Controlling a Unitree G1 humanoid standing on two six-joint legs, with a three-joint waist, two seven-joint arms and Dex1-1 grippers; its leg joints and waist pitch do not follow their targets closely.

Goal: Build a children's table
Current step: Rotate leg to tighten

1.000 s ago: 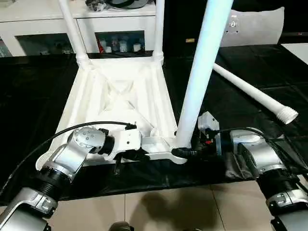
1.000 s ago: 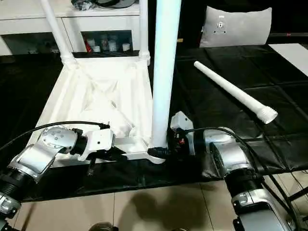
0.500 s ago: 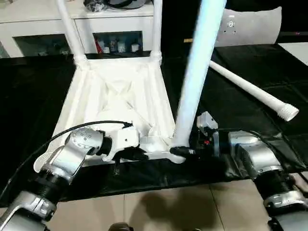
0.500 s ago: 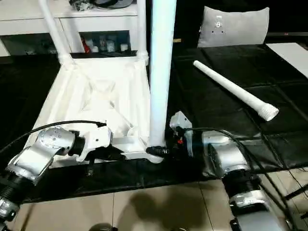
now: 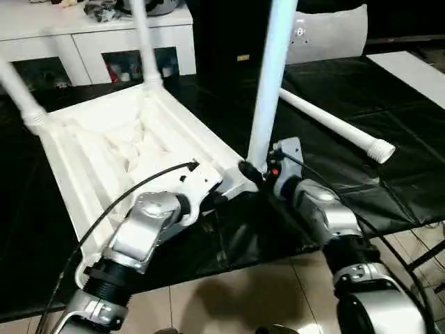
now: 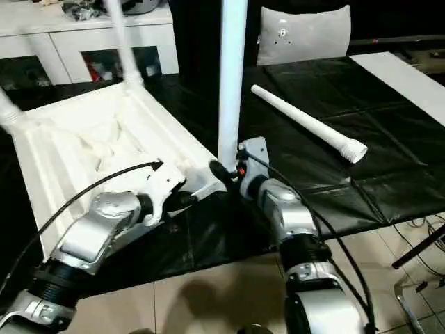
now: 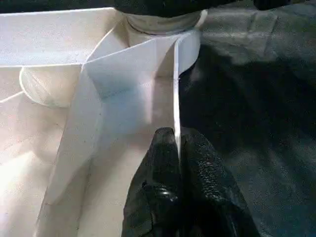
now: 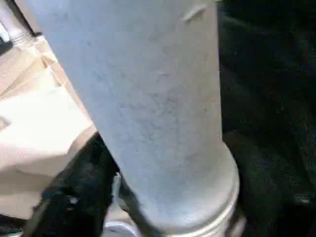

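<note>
The table top (image 5: 118, 146) lies upside down on the black sheet (image 5: 389, 118), in the left half of the head frame, with its ribbed underside facing up. Two legs stand in its far sockets: one leg (image 5: 17, 90) at the left edge of the frame, and a second leg (image 5: 144, 42) at the upper centre-left. Behind them, along the top left, is a white cabinet (image 5: 83, 42) with small items inside.

At the lower left of centre, the left tool (image 7: 177, 148) has its two black fingers closed on the thin side wall of the top, one finger on each side of the wall, near the corner socket.

In the centre, a third leg (image 5: 268, 76) stands almost upright in the near right socket of the top. The right tool (image 5: 252, 172) is at the foot of this leg, and its black fingers (image 8: 74, 192) touch the base, but I cannot tell how far they are open.

To the right, the fourth leg (image 5: 334, 125) lies loose on the sheet, with its threaded end pointing toward the right edge. A grey cushion (image 5: 327, 31) is at the upper right.
</note>
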